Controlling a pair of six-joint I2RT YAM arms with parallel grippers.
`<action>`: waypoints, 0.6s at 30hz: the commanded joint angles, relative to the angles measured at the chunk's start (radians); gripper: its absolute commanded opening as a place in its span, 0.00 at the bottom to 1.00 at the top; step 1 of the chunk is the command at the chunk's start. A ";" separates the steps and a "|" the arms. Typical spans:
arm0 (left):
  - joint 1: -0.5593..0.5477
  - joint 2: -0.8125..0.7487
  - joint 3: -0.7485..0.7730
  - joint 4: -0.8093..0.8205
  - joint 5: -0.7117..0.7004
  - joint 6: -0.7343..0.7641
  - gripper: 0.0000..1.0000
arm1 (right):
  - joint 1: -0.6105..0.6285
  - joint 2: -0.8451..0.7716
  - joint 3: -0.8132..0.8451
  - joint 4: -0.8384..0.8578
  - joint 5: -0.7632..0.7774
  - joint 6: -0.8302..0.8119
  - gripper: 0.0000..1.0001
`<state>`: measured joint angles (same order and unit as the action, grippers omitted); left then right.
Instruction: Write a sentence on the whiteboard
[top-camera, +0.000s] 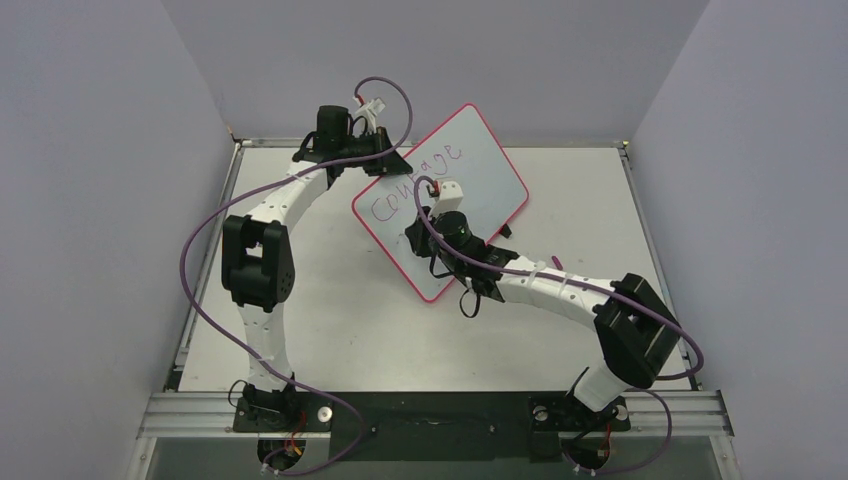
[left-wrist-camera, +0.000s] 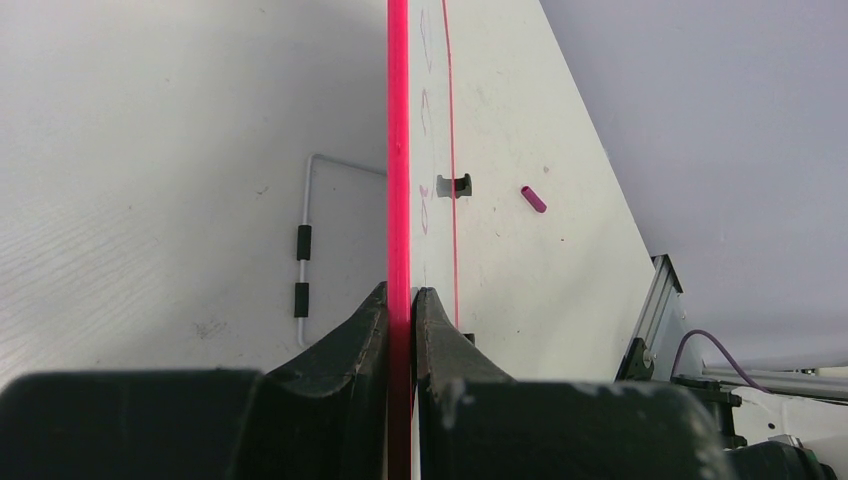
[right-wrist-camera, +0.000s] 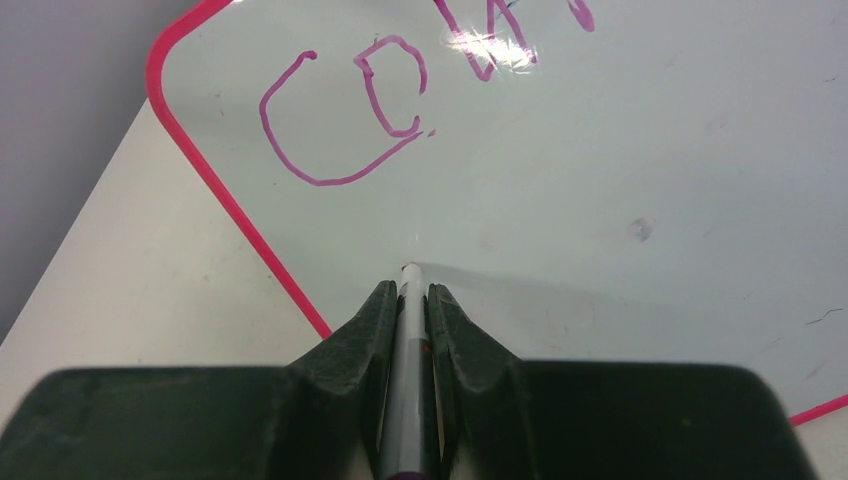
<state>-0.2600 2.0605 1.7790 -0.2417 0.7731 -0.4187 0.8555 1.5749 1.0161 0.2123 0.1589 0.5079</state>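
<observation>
- Left gripper: nearest the lens in its wrist view. Its jaws are pinched tight, edge-on, over the pink-red rim of the whiteboard, with nothing else in its hold.
- Wire stand: on the board's back face, left of the pinched rim.
- Whiteboard: stands tilted on the table, reaching from near the far edge toward the middle. It is judged light, thin and stiff, with a slick face. The rim is the natural place to hold it, though a single pinch may let it pivot under pen pressure.
- Sentence: purple-pink letters reading "Courage" along the upper line. The area below is partly hidden by the right arm.
- Small pink cap: lies on the table just beyond the board, apart from it.
- Marker: slim, smooth barrel, likely to slide if gripped loosely. Its tip sits below the "C", and contact with the face cannot be told.
- Right gripper: jaws closed around the marker close to its tip, over the board's lower half.
</observation>
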 joint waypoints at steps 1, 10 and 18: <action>-0.012 -0.048 -0.004 0.038 0.008 0.061 0.00 | -0.013 0.010 0.070 -0.023 0.047 -0.004 0.00; -0.012 -0.046 -0.003 0.040 0.007 0.061 0.00 | 0.015 -0.024 0.095 -0.038 0.034 -0.022 0.00; -0.012 -0.047 -0.004 0.038 0.007 0.061 0.00 | 0.029 0.025 0.141 -0.045 0.025 -0.024 0.00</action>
<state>-0.2588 2.0605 1.7779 -0.2398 0.7746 -0.4244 0.8745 1.5845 1.0901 0.1474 0.1780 0.4973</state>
